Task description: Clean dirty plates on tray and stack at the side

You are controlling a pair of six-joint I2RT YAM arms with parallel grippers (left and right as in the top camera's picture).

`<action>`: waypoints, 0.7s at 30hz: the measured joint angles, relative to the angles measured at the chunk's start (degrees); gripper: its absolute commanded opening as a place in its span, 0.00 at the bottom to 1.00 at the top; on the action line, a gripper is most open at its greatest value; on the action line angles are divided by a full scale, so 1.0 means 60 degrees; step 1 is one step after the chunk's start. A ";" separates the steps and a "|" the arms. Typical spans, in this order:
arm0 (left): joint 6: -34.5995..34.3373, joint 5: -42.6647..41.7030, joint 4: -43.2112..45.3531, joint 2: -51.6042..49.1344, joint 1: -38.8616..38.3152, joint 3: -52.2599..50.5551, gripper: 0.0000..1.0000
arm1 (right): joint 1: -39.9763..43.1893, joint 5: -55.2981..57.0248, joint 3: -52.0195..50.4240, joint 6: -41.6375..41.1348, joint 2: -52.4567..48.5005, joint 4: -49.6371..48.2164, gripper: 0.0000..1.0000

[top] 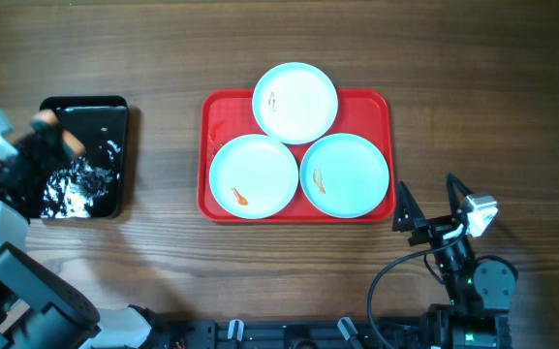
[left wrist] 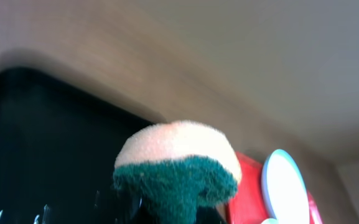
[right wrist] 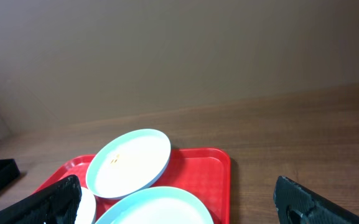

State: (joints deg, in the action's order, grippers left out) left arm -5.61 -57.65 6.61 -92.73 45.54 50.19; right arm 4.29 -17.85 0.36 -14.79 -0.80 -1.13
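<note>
Three pale mint-white plates lie on the red tray [top: 217,109]: one at the back [top: 295,102], one front left [top: 254,175], one front right [top: 345,174], each with a small orange smear. The tray [right wrist: 211,168] and back plate [right wrist: 129,162] also show in the right wrist view. My left gripper [top: 54,131] is shut on an orange and green sponge [left wrist: 177,168] above the black tray [top: 105,116]. My right gripper [top: 432,202] is open and empty, just off the red tray's front right corner.
The black tray holds glistening water [top: 76,184] at its front. Wooden table [top: 473,87] lies all around. A plate edge and the red tray [left wrist: 251,186] show at the right in the left wrist view.
</note>
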 measured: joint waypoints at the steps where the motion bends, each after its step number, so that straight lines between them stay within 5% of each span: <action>1: -0.0317 -0.0149 0.0597 0.0007 0.0004 0.0007 0.04 | 0.0000 0.0000 0.0000 0.0000 0.0000 -0.0004 0.99; 5: -0.1927 -0.0652 0.2641 0.0321 0.0015 0.0055 0.04 | 0.0000 -0.0007 0.0000 0.0000 0.0000 0.0000 1.00; 10: -0.2703 -0.0933 0.2463 0.0761 0.0015 0.0084 0.04 | 0.0000 -0.0022 0.0000 0.0000 0.0000 0.0000 1.00; 15: -0.0419 0.0557 -0.2379 0.0732 0.0022 0.0120 0.04 | 0.0000 -0.0022 0.0000 0.0000 0.0000 0.0000 1.00; 21: 0.0637 0.1326 -0.1792 0.0226 0.0029 -0.0127 0.04 | 0.0000 -0.0022 0.0000 0.0000 0.0000 -0.0004 1.00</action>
State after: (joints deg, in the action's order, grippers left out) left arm -1.78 -49.69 -4.14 -91.37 45.71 49.43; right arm 4.29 -17.98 0.36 -14.79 -0.80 -1.15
